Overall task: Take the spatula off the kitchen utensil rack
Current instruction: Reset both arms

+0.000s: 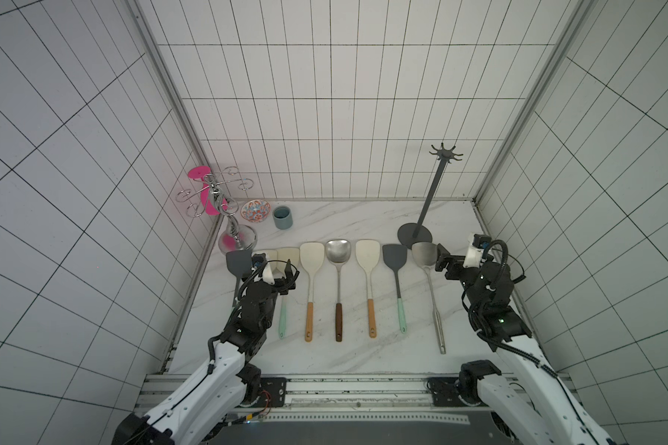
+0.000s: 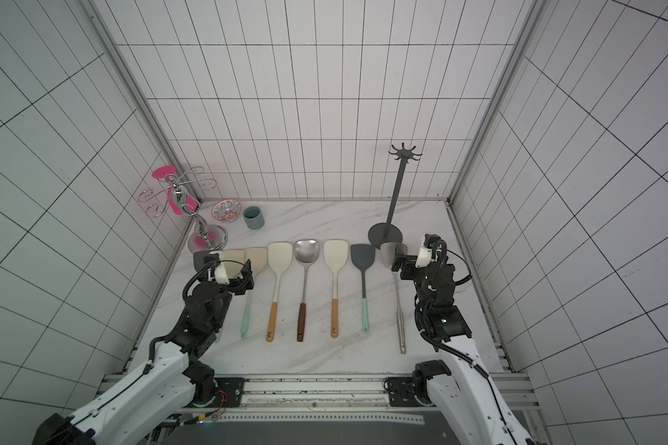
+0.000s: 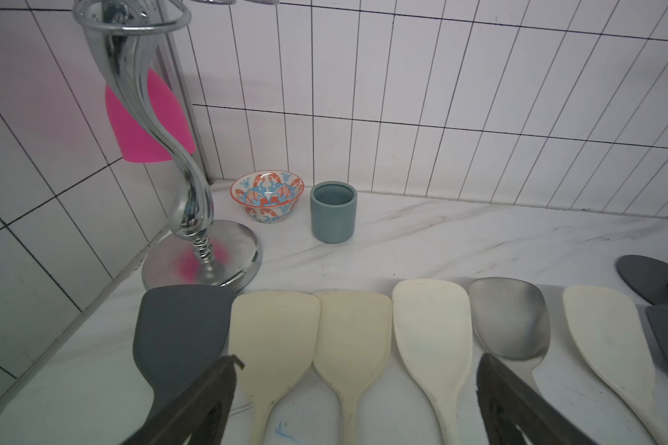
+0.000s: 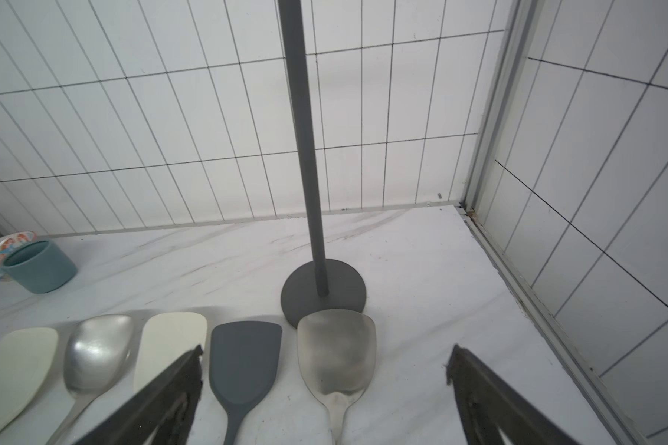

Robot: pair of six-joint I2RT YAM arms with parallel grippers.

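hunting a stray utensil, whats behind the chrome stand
A pink spatula, near the tiled corner. The stem of the chrome stand covers its middle; how it hangs cannot be told.

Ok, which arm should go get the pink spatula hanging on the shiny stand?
Left, probably. The left gripper is open and close to the shiny stand, where the pink spatula hangs. The right gripper, also open, is across the table by the grey rack, whose hooks look bare.
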